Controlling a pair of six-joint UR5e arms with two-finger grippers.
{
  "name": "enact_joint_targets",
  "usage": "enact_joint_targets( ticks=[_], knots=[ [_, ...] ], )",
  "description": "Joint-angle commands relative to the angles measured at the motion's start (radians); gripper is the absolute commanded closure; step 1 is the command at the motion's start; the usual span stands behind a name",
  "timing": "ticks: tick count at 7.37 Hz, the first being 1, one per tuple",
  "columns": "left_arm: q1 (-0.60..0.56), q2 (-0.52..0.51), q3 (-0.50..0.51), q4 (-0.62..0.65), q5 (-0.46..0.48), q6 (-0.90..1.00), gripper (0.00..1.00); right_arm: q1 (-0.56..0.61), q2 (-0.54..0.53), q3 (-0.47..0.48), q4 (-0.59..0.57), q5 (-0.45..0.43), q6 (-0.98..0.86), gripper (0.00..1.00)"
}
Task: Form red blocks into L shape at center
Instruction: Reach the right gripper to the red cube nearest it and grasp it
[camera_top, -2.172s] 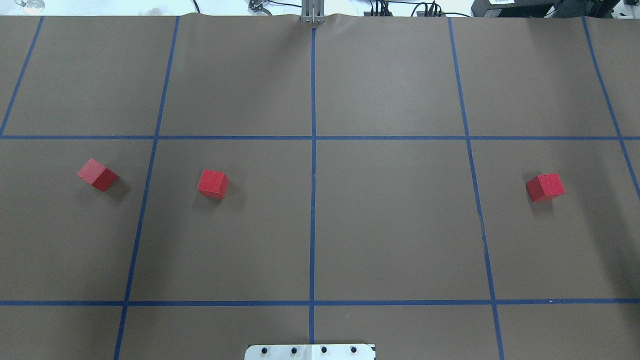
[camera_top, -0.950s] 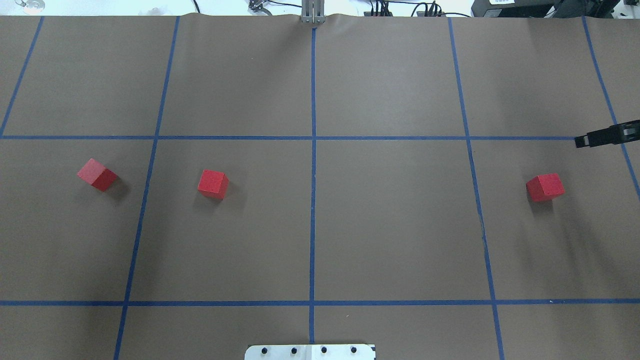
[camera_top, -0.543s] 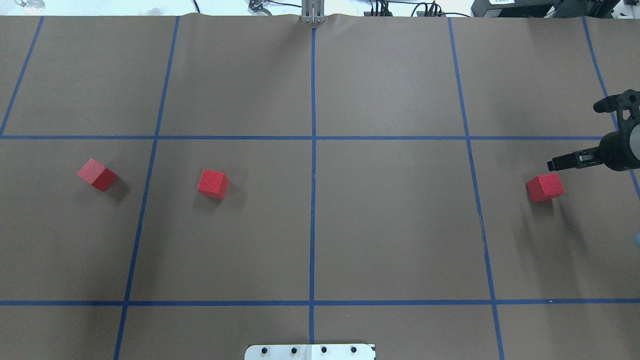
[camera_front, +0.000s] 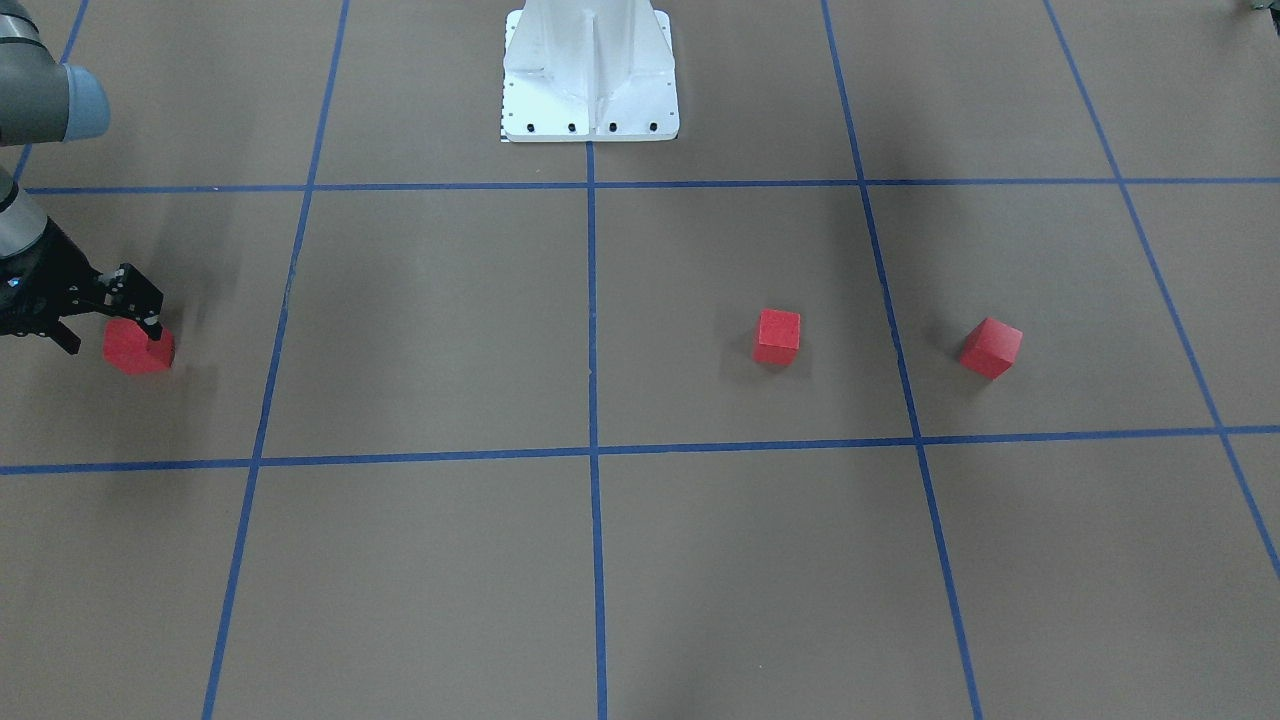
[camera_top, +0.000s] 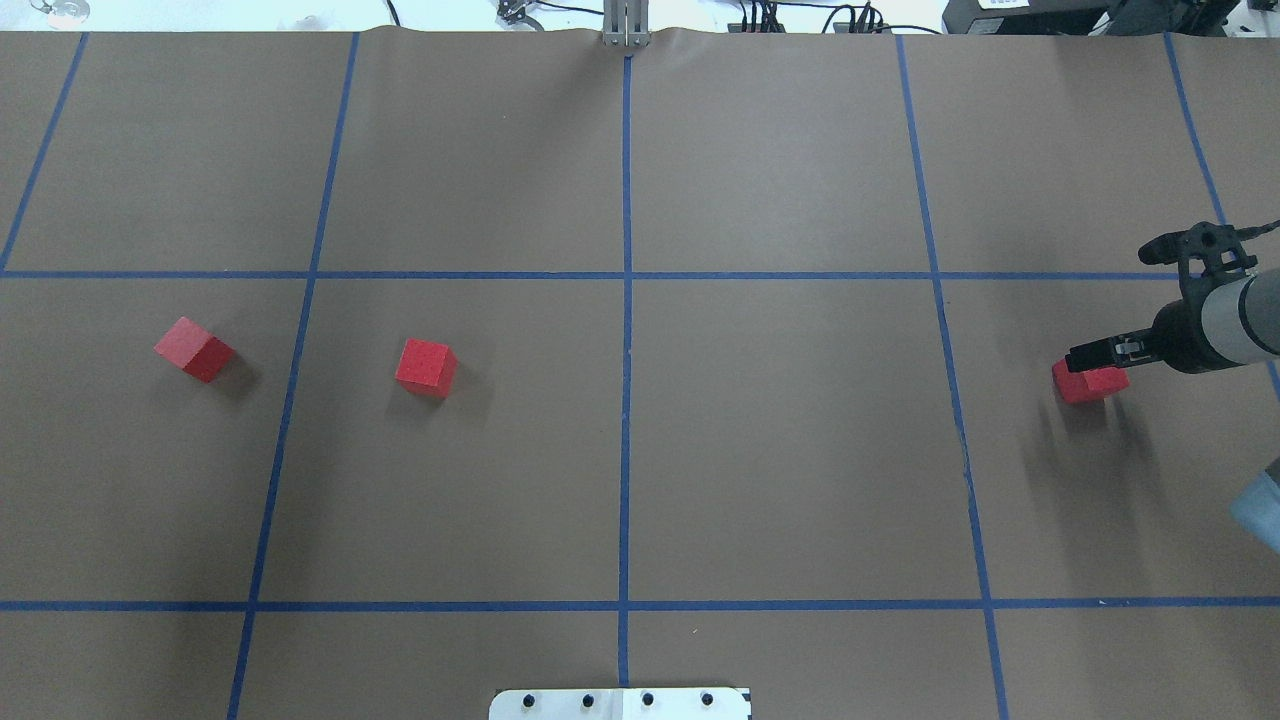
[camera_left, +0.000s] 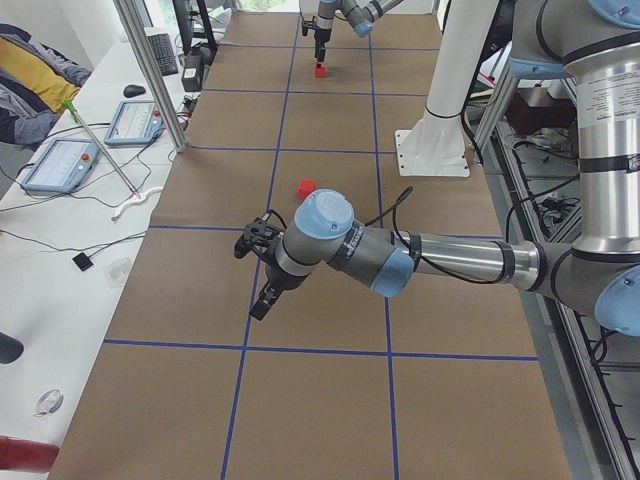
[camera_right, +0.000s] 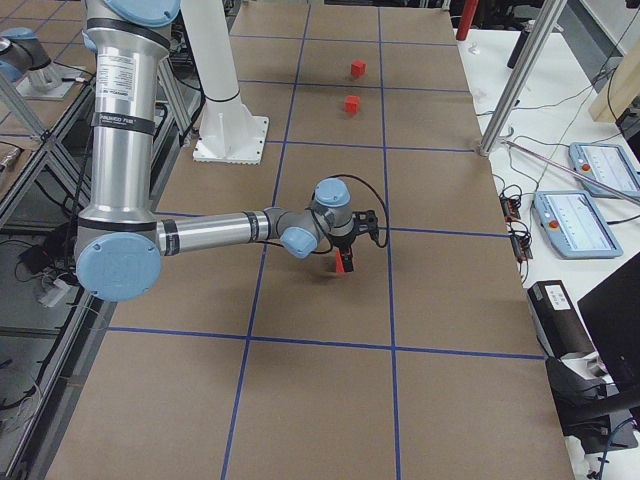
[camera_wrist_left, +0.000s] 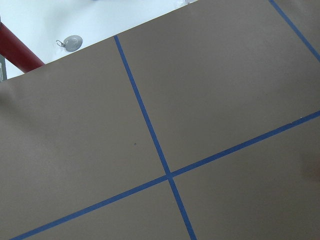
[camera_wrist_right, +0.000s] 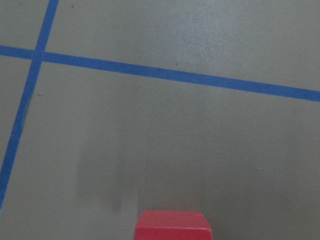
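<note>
The silver left arm (camera_left: 455, 262) and right arm (camera_right: 205, 230) are wearing pale-blue joint caps (camera_left: 322, 212), trailing black cables (camera_left: 404, 192); the right gripper (camera_front: 112, 340) is showing black, the pedestal (camera_front: 590, 60) white.

Three small matte red cubes sit flat on the table in the same grid row, none touching. The left red block (camera_top: 195, 350) lies in the outer left square, turned corner-on. The middle red block (camera_top: 426, 366) lies one square inward, slightly turned. The right red block (camera_top: 1090, 384) lies well apart in the outer right square.
</note>
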Motion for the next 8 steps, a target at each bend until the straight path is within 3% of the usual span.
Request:
enact_joint_targets(
  ticks=[1, 2, 4, 6, 7, 8],
  knots=[
    [0.000, 0.000, 0.000, -0.001, 0.000, 0.001, 0.00, -0.014, 0.000, -0.003, 0.000, -0.008, -0.011, 0.07],
    [0.000, 0.000, 0.000, -0.001, 0.001, 0.001, 0.00, -0.031, -0.002, -0.006, -0.001, -0.010, -0.011, 0.47],
    [0.000, 0.000, 0.001, -0.001, 0.000, 0.001, 0.00, -0.036, -0.009, 0.003, -0.008, -0.011, -0.011, 1.00],
    [0.000, 0.000, 0.002, -0.001, 0.000, 0.001, 0.00, -0.016, 0.027, 0.061, -0.035, 0.004, -0.008, 1.00],
    [0.000, 0.002, 0.002, -0.001, 0.000, 0.001, 0.00, -0.002, 0.113, 0.133, -0.190, 0.005, 0.006, 1.00],
    [0.000, 0.002, 0.002, -0.001, 0.000, 0.001, 0.00, -0.002, 0.252, 0.207, -0.436, 0.002, 0.021, 1.00]
  ],
)
